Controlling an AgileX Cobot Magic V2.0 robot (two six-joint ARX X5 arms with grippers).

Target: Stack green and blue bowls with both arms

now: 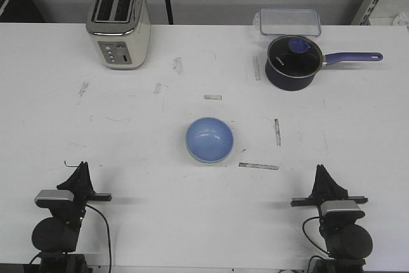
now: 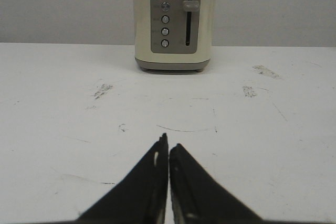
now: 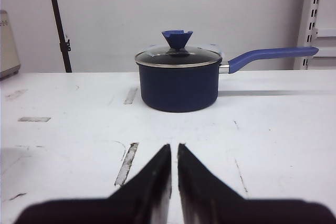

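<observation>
The blue bowl sits upright at the middle of the white table. A thin pale green rim shows under its near edge, so the blue bowl rests inside the green bowl. My left gripper is at the near left, far from the bowls, and is shut on nothing. My right gripper is at the near right, also shut and holding nothing. In the left wrist view the gripper has its fingers together over bare table. The right wrist view shows its gripper with only a sliver between the tips. Neither wrist view shows the bowls.
A cream toaster stands at the back left, facing the left gripper. A dark navy saucepan with lid and purple handle stands at the back right, with a clear plastic box behind it. Tape marks lie near the bowls.
</observation>
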